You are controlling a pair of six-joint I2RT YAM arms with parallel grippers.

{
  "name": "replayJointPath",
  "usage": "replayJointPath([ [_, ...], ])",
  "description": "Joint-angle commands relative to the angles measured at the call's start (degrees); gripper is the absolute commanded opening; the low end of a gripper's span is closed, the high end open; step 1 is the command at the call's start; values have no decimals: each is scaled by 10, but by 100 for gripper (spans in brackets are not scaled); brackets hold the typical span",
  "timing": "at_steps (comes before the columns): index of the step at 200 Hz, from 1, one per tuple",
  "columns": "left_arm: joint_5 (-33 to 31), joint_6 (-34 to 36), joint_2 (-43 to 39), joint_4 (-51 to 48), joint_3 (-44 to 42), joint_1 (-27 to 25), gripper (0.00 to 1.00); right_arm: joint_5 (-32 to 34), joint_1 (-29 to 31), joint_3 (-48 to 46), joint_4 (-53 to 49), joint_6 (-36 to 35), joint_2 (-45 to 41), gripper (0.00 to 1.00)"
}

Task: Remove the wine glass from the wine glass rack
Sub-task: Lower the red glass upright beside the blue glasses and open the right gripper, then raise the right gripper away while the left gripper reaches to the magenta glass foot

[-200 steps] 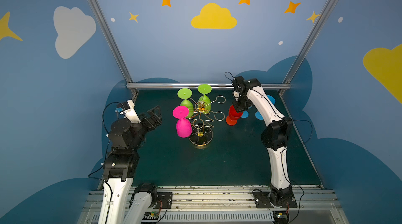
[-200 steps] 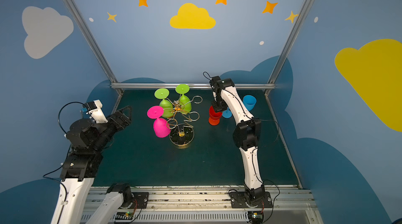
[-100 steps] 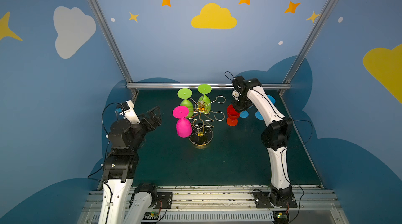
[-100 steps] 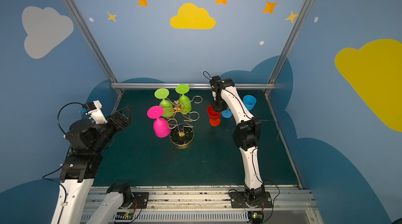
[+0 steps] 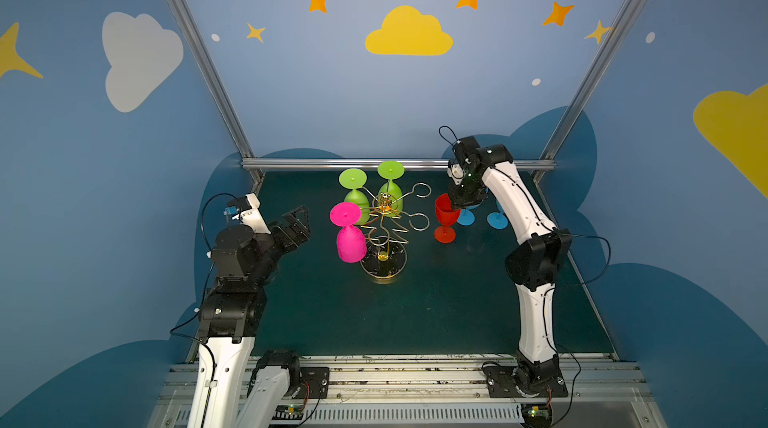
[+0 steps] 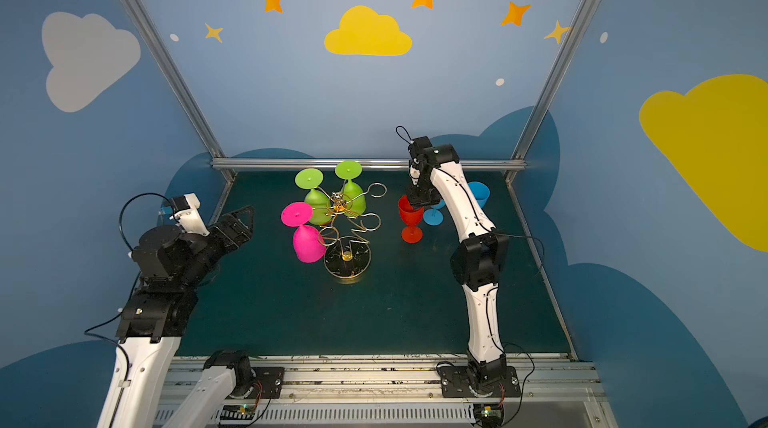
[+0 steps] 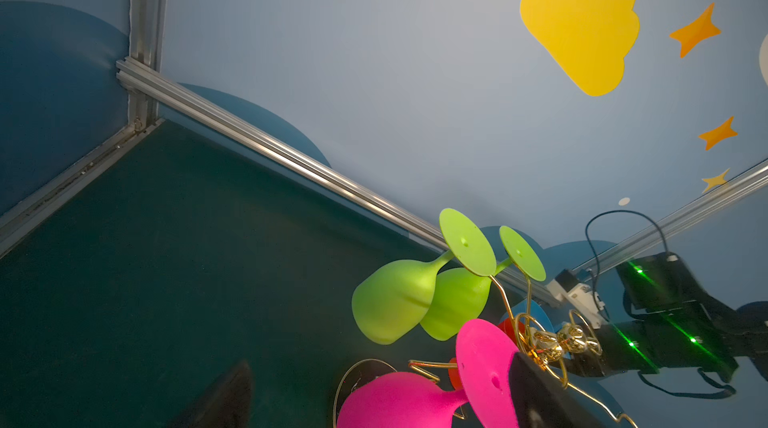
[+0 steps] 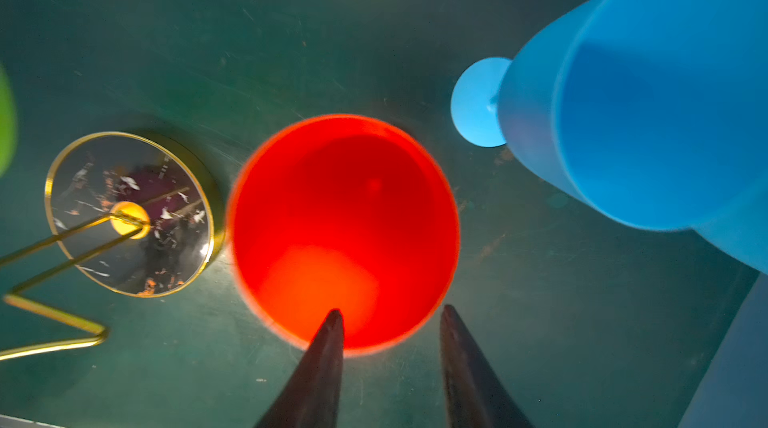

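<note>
Operator: Blue walls (image 5: 291, 106) with painted clouds and stars enclose a dark green tabletop (image 5: 332, 313). Position of the wine glass rack?

Technician: Wine glass rack (image 5: 390, 266): upright at mid-tabletop on its round, gold-rimmed base.

Operator: Position of the red wine glass?

Technician: Red wine glass (image 5: 446, 210): off the rack, upright on its own foot, near the rack's right side, not touching it. 2 blue wine glasses (image 8: 648, 122) stand farther right of the rack.

Operator: Load on the rack?

Technician: 1 pink wine glass (image 5: 351, 245) hangs bowl-down from the arm on the rack's left; 2 green wine glasses (image 5: 357, 201) hang bowl-down from the rack's rear arms.

Operator: State of the fingers?

Technician: Right fingers (image 8: 328, 359): right of the rack, released and spread, 1 over the red bowl's mouth, 1 outside its rim. Left fingers (image 7: 230, 399): spread wide, holding nothing, well left of the rack.
</note>
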Motion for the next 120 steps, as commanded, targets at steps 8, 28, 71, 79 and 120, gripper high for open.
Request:
replayJointPath([
  [8,31,-6,8,-11,16,3,94,-11,-6,10,-2,13,-45,43],
  [28,55,-9,25,-30,34,4,94,-16,-8,1,6,16,-73,45],
  [71,211,-41,92,-75,84,30,86,-71,-20,-56,49,21,-174,50],
  [79,242,-52,99,-67,83,37,84,-83,-25,-77,64,24,-198,51],
  [120,355,-71,125,-38,81,45,76,-195,-52,-323,319,74,-389,57],
])
